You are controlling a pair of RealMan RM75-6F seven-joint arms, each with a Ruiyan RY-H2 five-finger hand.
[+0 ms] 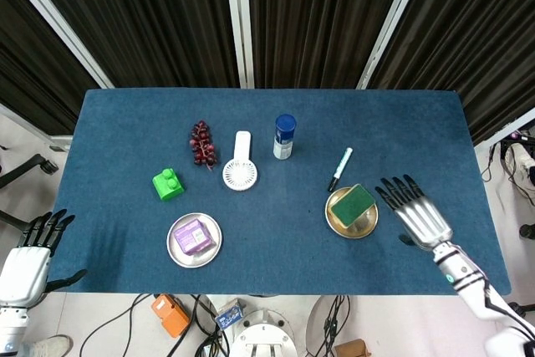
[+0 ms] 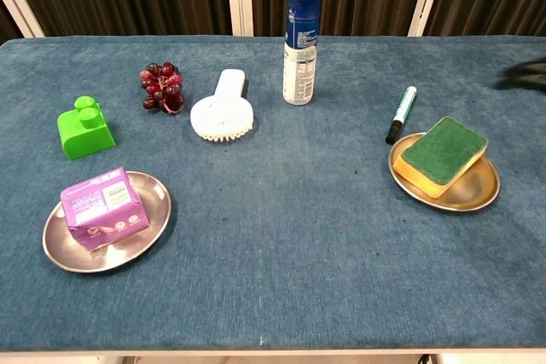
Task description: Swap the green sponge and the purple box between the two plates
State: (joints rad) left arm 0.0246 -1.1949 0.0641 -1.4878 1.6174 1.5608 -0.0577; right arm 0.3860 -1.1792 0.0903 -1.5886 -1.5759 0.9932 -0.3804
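The green sponge [image 1: 352,203] [image 2: 444,154] with a yellow underside lies tilted on the gold plate [image 1: 341,221] [image 2: 474,194] at the right. The purple box [image 1: 193,237] [image 2: 102,206] sits on the silver plate [image 1: 180,250] [image 2: 145,240] at the left. My right hand [image 1: 415,211] hovers open over the table just right of the sponge, fingers spread, touching nothing; the chest view catches only a dark blur of it [image 2: 526,75] at the right edge. My left hand [image 1: 30,257] hangs open off the table's front left corner.
A green toy block [image 1: 167,183] [image 2: 84,129], dark grapes [image 1: 201,144] [image 2: 161,86], a white brush [image 1: 241,165] [image 2: 224,109], a blue-capped spray can [image 1: 284,136] [image 2: 302,44] and a marker pen [image 1: 340,167] [image 2: 400,113] lie behind the plates. The marker lies close to the gold plate.
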